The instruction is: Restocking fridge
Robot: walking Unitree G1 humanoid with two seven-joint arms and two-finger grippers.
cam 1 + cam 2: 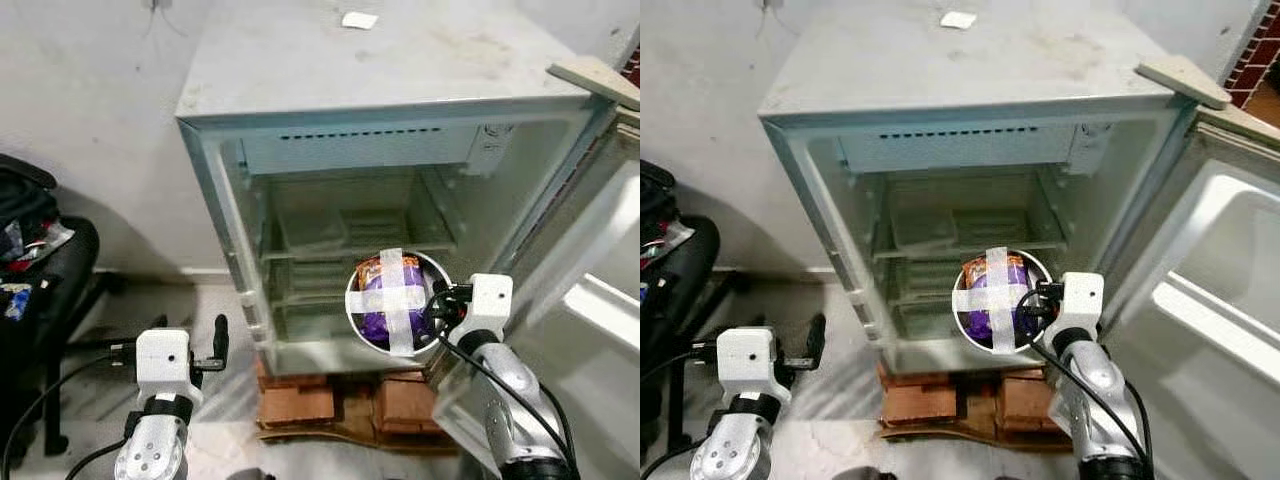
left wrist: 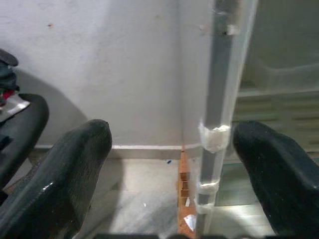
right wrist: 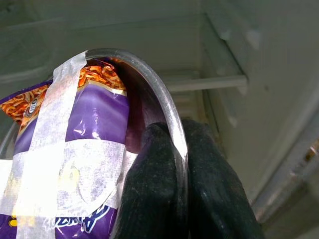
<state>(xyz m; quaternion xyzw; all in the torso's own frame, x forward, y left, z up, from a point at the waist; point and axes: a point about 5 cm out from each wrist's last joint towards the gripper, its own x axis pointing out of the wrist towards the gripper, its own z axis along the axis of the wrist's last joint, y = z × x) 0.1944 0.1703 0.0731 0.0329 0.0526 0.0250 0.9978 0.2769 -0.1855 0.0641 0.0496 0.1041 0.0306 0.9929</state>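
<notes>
Nearest, the right gripper (image 3: 172, 149) is clenched on the rim of a metal bowl (image 1: 436, 275), one finger inside and one outside. The bowl holds a purple snack packet (image 1: 385, 300) strapped in with a cross of white tape (image 1: 400, 297), and it hangs at the fridge's open front, before the lower shelves. The left gripper (image 2: 169, 164) is released, fingers wide apart, low beside the fridge's left wall edge (image 2: 217, 114). Under the fridge (image 1: 300, 70) lie bricks (image 1: 300, 402). A black chair (image 1: 50, 270) stands well apart on the left. The fridge door (image 1: 1230, 290) swings open to the right. Inside, the clear shelves (image 1: 340, 245) stand bare.
</notes>
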